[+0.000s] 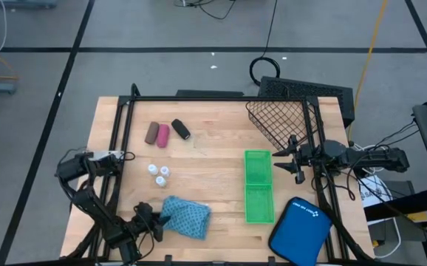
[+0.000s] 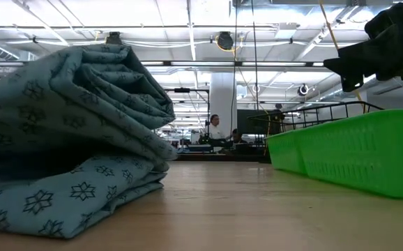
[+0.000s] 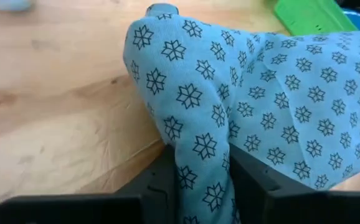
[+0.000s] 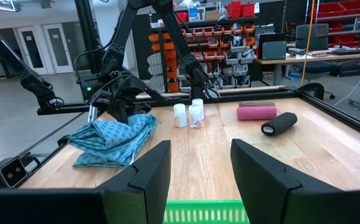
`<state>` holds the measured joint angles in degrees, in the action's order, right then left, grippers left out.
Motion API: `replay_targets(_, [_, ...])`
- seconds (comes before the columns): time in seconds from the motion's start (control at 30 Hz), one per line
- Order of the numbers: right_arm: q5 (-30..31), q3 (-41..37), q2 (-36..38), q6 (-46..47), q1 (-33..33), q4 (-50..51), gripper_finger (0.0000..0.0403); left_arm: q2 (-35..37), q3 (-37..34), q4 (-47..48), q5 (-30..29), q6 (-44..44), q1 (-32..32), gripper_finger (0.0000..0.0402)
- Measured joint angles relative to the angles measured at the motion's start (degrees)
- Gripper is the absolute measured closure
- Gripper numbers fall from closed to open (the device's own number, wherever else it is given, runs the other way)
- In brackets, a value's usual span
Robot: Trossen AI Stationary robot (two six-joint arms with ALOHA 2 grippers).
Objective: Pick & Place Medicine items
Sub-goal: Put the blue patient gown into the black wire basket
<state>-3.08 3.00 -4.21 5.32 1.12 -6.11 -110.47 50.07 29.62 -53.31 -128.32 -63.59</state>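
Observation:
The teal-blue star-patterned pouch [image 1: 187, 216] lies crumpled on the wood near the table's front edge, left of centre, and fills the left of the low view [image 2: 69, 139]. My left gripper [image 1: 156, 219] is at its left end, shut on it. Farther back lie the brown roll [image 1: 152, 133], pink roll [image 1: 162, 136] and black roll [image 1: 181, 129], side by side. A few tiny white bottles [image 1: 158, 173] stand between the rolls and the pouch. My right gripper [image 1: 291, 161] waits open above the table's right side, with nothing between its fingers [image 4: 144, 177]. My left gripper pinches a bunched fold of the pouch's left end [image 3: 202, 155] between its two fingers [image 3: 162, 180]. It comes from the table's left, slanting down. The pouch's bulk rests on the table beyond the fingers, slack and rumpled.
A long bright green tray [image 1: 258, 186] lies right of centre. A smooth blue case [image 1: 300, 230] with white marks sits at the front right corner, and a black wire basket [image 1: 280, 122] at the back right. A black frame rail [image 1: 199, 98] runs around the table.

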Motion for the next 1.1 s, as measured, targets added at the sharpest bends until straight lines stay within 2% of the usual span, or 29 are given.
replay_targets(0.1, [-0.01, 0.01, 0.0, -0.02, 0.01, 0.0, 0.0248, 2.71, -0.35, -0.39, -2.14, 2.89, -0.19, 0.0302])
replay_targets(0.23, [-0.01, -0.01, 0.02, -0.02, -0.01, 0.13, 0.0248, 9.39, -0.25, -0.9, -5.23, 11.65, 0.18, 0.0302])
replay_targets(0.3, [0.0, 0.0, 0.0, -0.02, -0.01, 0.33, 0.0248, 13.0, -0.25, -2.18, -7.57, 18.43, 0.72, 0.0302])
replay_targets(0.5, [0.01, 0.0, 0.02, -0.02, 0.01, 0.39, 0.0248, 24.64, -0.14, -10.42, -15.49, 46.37, 4.08, 0.0302])
replay_targets(0.67, [0.01, 0.01, 0.02, -0.02, -0.01, 0.39, 0.0248, 33.46, -0.14, -21.53, -13.49, 71.39, 8.17, 0.0302])
replay_targets(0.83, [0.01, 0.01, 0.02, -0.02, -0.02, 0.39, 0.0248, 39.07, -0.1, -33.82, -10.79, 92.39, 11.87, 0.0302])
replay_targets(1.0, [0.01, -0.01, 0.02, -0.02, 0.01, 0.39, 0.0248, 42.28, -0.03, -44.91, -8.12, 108.78, 14.8, 0.0302])
replay_targets(1.1, [0.01, -0.01, 0.02, -0.02, 0.01, 0.38, 0.0248, 43.37, -0.01, -49.87, -4.1, 115.42, 16.1, 0.0302])
